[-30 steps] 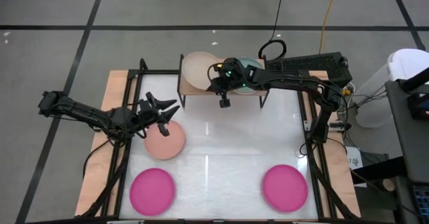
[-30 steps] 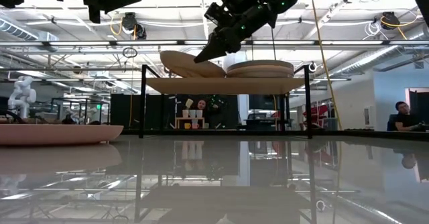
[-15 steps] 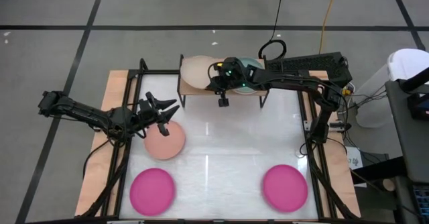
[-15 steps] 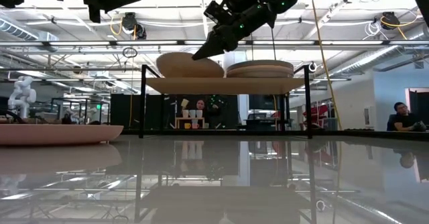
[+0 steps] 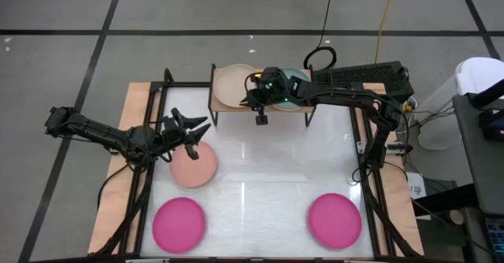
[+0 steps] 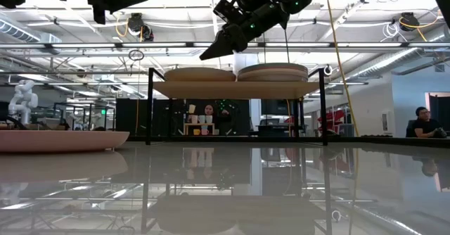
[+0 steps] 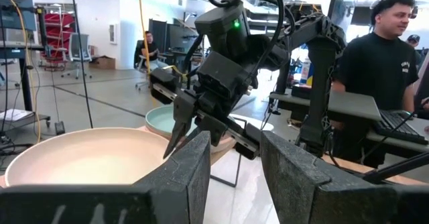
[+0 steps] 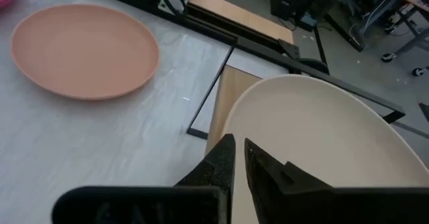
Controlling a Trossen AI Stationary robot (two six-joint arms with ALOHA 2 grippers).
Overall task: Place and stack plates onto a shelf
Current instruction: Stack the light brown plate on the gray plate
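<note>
While beige plate [image 5: 231,84] and a stack [image 6: 272,72] sit on the shelf [image 6: 235,89], three wait on the worktop [image 5: 260,176]; right gripper [image 5: 250,99] jaws nearly closed, empty; left gripper [image 5: 191,134] jaws partly open.

Shelf [image 5: 260,105] at the table's far edge, one plate [image 5: 231,83] on its left half, a stack [image 5: 298,90] on its right. Nearer than the shelf, to its left, another plate [image 5: 194,165]. Nearest, two more: left [image 5: 179,224] and right [image 5: 335,220].
</note>
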